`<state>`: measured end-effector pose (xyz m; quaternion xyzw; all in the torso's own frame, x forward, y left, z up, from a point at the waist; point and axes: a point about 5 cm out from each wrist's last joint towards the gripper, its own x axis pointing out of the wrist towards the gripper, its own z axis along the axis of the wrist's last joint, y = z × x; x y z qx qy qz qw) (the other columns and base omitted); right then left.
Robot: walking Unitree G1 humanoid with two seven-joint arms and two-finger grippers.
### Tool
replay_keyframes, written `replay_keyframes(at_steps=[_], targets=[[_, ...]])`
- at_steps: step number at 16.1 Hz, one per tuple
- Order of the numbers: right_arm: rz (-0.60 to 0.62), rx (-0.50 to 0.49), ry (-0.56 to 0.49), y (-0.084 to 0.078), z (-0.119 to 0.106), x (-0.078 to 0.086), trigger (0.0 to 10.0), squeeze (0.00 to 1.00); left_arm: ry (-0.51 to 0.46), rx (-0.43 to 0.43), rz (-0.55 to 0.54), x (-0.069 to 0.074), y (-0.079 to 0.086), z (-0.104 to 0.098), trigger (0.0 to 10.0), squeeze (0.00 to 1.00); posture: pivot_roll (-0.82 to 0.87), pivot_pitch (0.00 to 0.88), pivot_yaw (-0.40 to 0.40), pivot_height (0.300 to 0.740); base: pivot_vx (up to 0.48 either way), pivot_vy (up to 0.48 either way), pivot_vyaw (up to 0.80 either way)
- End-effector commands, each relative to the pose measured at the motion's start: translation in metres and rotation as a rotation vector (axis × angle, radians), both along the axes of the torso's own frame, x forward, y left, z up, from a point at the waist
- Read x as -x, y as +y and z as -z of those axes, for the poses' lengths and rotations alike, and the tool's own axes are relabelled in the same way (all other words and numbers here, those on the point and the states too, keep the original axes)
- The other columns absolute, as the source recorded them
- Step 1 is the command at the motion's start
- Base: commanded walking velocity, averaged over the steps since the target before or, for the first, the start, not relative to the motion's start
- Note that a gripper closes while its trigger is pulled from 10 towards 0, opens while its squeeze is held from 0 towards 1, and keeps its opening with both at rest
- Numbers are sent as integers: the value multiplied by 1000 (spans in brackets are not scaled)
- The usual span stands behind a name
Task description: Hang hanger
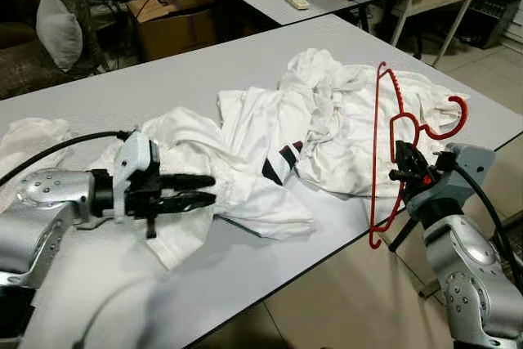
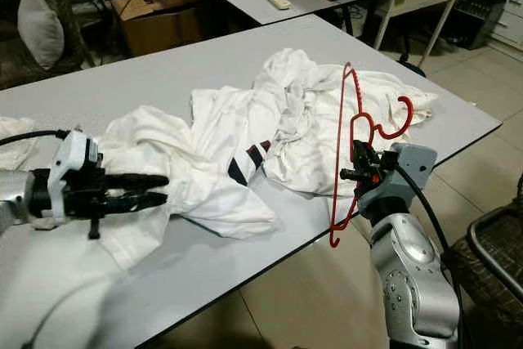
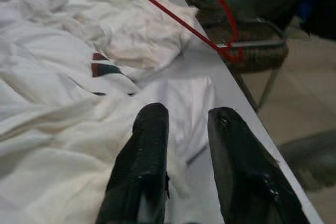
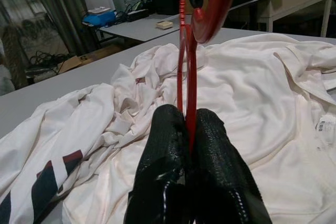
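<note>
right gripper: at 3 o'clock off the table's near-right edge, fingers clamped on the red hanger, gripping the wire just below the neck.
hanger: upright, turned roughly face-on to the head camera, hook pointing to 3 o'clock, lower corner hanging past the table edge. Close above the shirts; can't tell if it touches them.
left gripper: at 9 o'clock, low over the white shirts, fingers pointing to 3 o'clock, slightly apart, holding nothing.
shirts: crumpled heap across the middle of the grey table; one has a dark striped trim. Nothing threaded on the hanger.
progress: early. Hanger is picked up and secure; that's the only step that looks done.
left to do: probably carry the hanger to a rail or hook and seat it there.
blocker: hanging spot unidentified from these views.
</note>
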<state>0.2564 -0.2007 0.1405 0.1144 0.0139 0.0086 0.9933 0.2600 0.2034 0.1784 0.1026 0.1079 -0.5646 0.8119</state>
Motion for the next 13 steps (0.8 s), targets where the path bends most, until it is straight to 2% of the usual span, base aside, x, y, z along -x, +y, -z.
replay_keyframes(at_steps=[1, 2, 3, 4, 5, 6, 9, 13], targets=[[7, 9, -17, -3, -3, 3, 10000, 0, -5, -56, -96, -5, 3, 4, 10000, 1000, -151, 0, 32, 740, 0, 0, 0], [7, 9, -17, -3, -3, 3, 10000, 0, -6, -83, -129, -7, 4, 7, 10000, 1000, -151, 0, 32, 740, 0, 0, 0], [8, 10, -16, -3, -3, 3, 10000, 0, 47, -79, -249, -13, 2, 16, 10000, 0, -152, 0, 34, 740, 0, 0, 0], [8, 11, -17, -3, -3, 4, 10000, 0, 118, -1, -326, -16, -6, 21, 10000, 0, -157, 0, 35, 740, 0, 0, 0], [9, 11, -17, -3, -3, 4, 10000, 0, 133, 18, -335, -17, -8, 22, 10000, 0, -157, 0, 35, 740, 0, 0, 0], [9, 11, -17, -4, -3, 4, 10000, 0, 193, 59, -320, -12, -15, 22, 10000, 0, -160, 0, 36, 740, 0, 0, 0], [12, 12, -18, -4, -4, 4, 10000, 0, 258, 33, -322, -9, -20, 28, 10000, 0, -163, 0, 40, 740, 0, 0, 0], [17, 8, -20, -4, -4, 4, 10000, 0, 324, 148, -380, -15, -24, 18, 10000, 0, -162, 0, 43, 740, 0, 0, 0]])
